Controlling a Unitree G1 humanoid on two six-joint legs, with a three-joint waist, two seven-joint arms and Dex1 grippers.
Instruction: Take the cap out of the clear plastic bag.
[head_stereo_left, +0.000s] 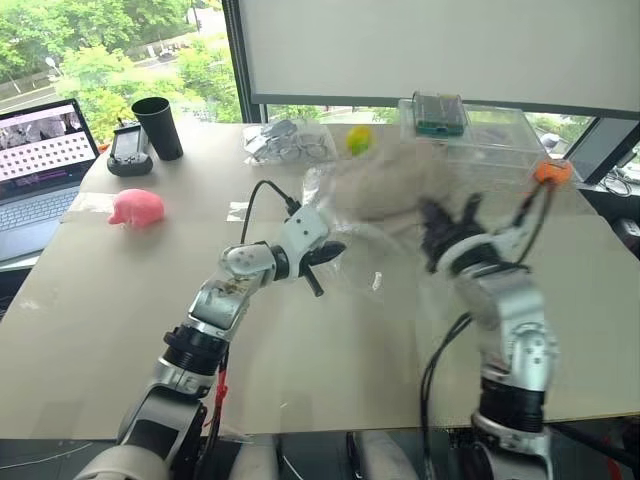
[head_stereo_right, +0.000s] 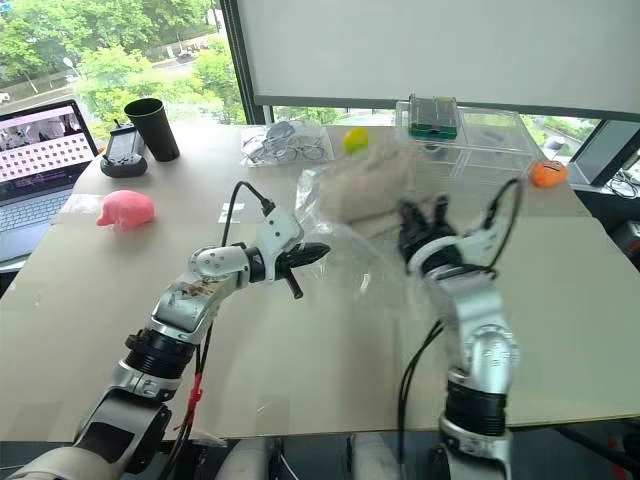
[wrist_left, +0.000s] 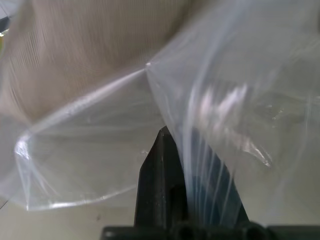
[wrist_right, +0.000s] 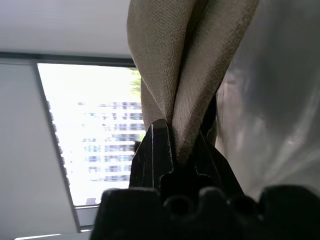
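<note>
The beige cap (head_stereo_left: 385, 185) hangs blurred above the middle of the table, partly inside the clear plastic bag (head_stereo_left: 375, 265). My right gripper (head_stereo_right: 425, 215) is shut on a fold of the cap's fabric (wrist_right: 195, 60), which rises from between its fingers (wrist_right: 157, 145). To the cap's left, my left gripper (head_stereo_left: 325, 255) is shut on the bag's thin film (wrist_left: 225, 110). The film runs between its fingers (wrist_left: 162, 150), and the cap (wrist_left: 90, 45) shows through the plastic beyond them. The bag stretches between the two grippers above the tabletop.
A pink pig toy (head_stereo_left: 136, 208), a black cup (head_stereo_left: 158, 127), a black controller (head_stereo_left: 130, 155) and a laptop (head_stereo_left: 35, 150) are at the left. At the back are a small bag with eyeglasses (head_stereo_left: 290, 142), a yellow ball (head_stereo_left: 358, 138), clear boxes (head_stereo_left: 470, 130) and an orange object (head_stereo_left: 552, 171).
</note>
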